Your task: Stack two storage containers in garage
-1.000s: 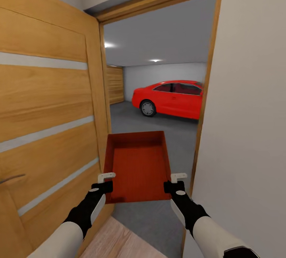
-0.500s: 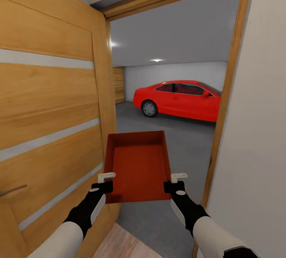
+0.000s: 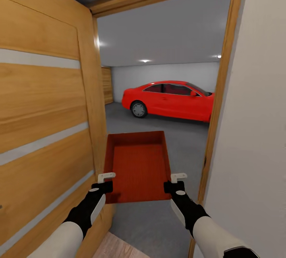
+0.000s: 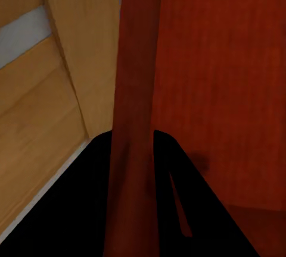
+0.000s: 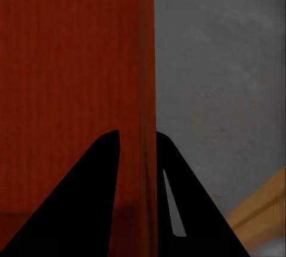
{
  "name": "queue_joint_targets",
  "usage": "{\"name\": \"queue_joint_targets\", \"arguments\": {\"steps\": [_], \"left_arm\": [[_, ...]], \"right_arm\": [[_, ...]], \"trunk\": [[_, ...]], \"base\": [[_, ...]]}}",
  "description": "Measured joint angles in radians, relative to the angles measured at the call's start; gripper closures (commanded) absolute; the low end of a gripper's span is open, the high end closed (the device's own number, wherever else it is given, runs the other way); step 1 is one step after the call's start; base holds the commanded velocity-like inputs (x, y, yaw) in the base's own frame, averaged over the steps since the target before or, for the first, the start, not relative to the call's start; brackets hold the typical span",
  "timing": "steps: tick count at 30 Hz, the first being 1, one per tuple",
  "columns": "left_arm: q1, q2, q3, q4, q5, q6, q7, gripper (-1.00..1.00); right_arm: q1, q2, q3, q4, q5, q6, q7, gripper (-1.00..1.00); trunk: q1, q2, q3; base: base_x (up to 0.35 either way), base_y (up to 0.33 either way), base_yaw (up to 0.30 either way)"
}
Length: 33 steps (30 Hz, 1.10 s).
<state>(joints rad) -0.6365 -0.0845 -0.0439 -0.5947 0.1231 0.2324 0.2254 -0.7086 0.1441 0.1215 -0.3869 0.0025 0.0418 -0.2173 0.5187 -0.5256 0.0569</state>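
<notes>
I carry one orange-red storage container (image 3: 138, 164) level in front of me, in a doorway. My left gripper (image 3: 106, 180) is shut on its left wall (image 4: 134, 120) near the near corner. On the opposite side, my right gripper (image 3: 176, 180) is shut on the right wall (image 5: 146, 90). Each wrist view has dark fingers (image 4: 98, 209) (image 5: 89, 203) straddling a wall. Beyond the doorway lies the garage with its dark grey floor (image 3: 186, 138), white walls and a red car (image 3: 169, 99). The second container is out of view.
An open wooden door (image 3: 43, 111) with pale stripes stands close on my left, almost touching the container's left side. The wooden door frame (image 3: 216, 103) and a white wall (image 3: 254, 130) are close on my right. Light wood-plank floor (image 3: 119, 250) shows under my arms.
The camera has swung: the door frame and car shifted left in view since half a second ago. Both grippers and the container keep the same place in the picture.
</notes>
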Motion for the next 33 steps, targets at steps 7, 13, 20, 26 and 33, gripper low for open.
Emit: {"name": "queue_joint_targets", "arguments": {"steps": [7, 13, 20, 26, 33], "left_arm": [[0.0, 0.0, 0.0, 0.0, 0.0, 0.0, 0.0, 1.0], [0.0, 0.0, 0.0, 0.0, 0.0, 0.0, 0.0, 1.0], [0.0, 0.0, 0.0, 0.0, 0.0, 0.0, 0.0, 1.0], [0.0, 0.0, 0.0, -0.001, 0.0, 0.001, 0.0, 1.0], [0.0, 0.0, 0.0, -0.001, 0.0, 0.001, 0.0, 1.0]], "right_arm": [[0.0, 0.0, 0.0, 0.0, 0.0, 0.0, 0.0, 1.0], [0.0, 0.0, 0.0, 0.0, 0.0, 0.0, 0.0, 1.0], [0.0, 0.0, 0.0, 0.0, 0.0, 0.0, 0.0, 1.0], [0.0, 0.0, 0.0, 0.0, 0.0, 0.0, 0.0, 1.0], [0.0, 0.0, 0.0, 0.0, 0.0, 0.0, 0.0, 1.0]], "trunk": [[0.0, 0.0, 0.003], [0.0, 0.0, 0.005], [0.0, 0.0, 0.008], [0.0, 0.0, 0.009], [0.0, 0.0, 0.009]], "base": [[0.105, 0.086, -0.24], [0.13, 0.125, -0.24], [0.162, 0.181, -0.23], [0.165, 0.187, -0.041], [0.176, 0.201, -0.002]]}}
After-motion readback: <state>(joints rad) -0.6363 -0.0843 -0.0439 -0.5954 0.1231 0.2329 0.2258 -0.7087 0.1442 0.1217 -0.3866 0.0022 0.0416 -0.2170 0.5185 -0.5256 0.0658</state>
